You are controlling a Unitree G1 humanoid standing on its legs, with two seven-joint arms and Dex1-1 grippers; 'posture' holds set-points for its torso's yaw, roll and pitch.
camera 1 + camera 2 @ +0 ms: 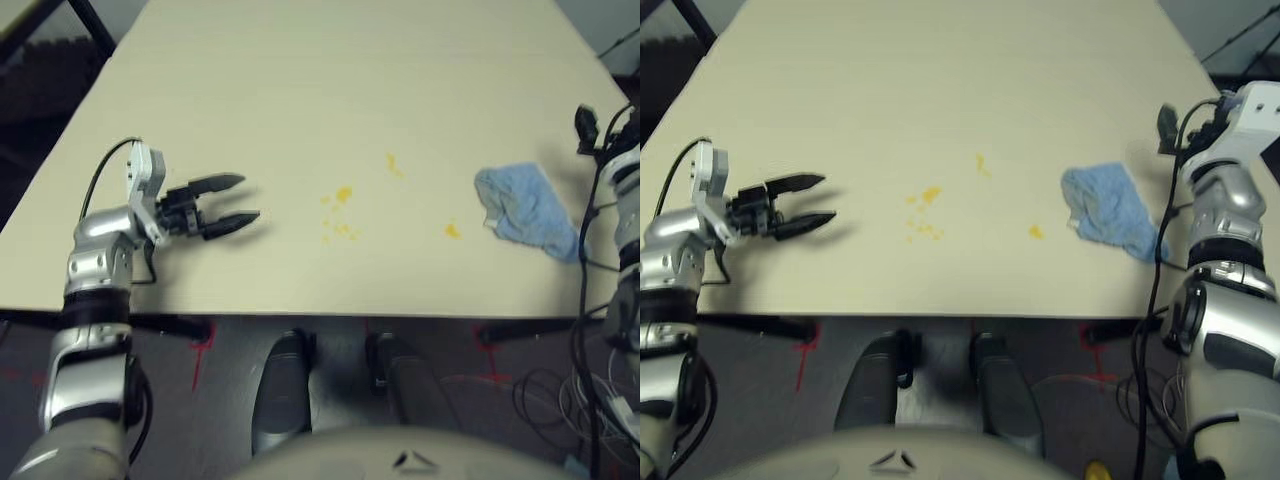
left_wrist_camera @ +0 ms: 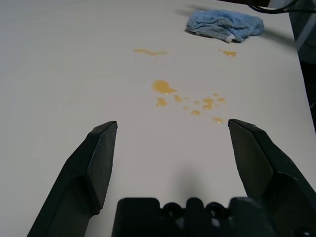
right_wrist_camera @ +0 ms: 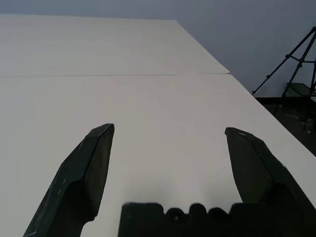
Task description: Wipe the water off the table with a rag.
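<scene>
Head views: the large pale cream matte worktop (image 1: 300, 80) carries the water, several small yellow-orange splotches and droplets (image 1: 342, 195), toward its near edge around the middle. The crumpled light blue terry-cloth rag (image 1: 525, 212) lies untouched near the worktop's right edge, close to the near right corner. One droplet (image 1: 1036, 232) sits between the main cluster and the rag. The left gripper (image 1: 228, 203) hovers near the near left part of the worktop, pointing toward the spill, its fingers parted and holding nothing. The right arm stands just beyond the right edge, beside the rag.

Left wrist view: both black fingers (image 2: 98, 153) stand wide apart, empty; spill and rag lie ahead.

Right wrist view: the right gripper (image 3: 168, 143) has its fingers fully spread, empty, aimed across bare worktop.

We judge the step in hand to be fetching the rag. The right arm is nearer; it should tip down, pinch a thick fold, then drag flat through every splotch, including the outlying one.
</scene>
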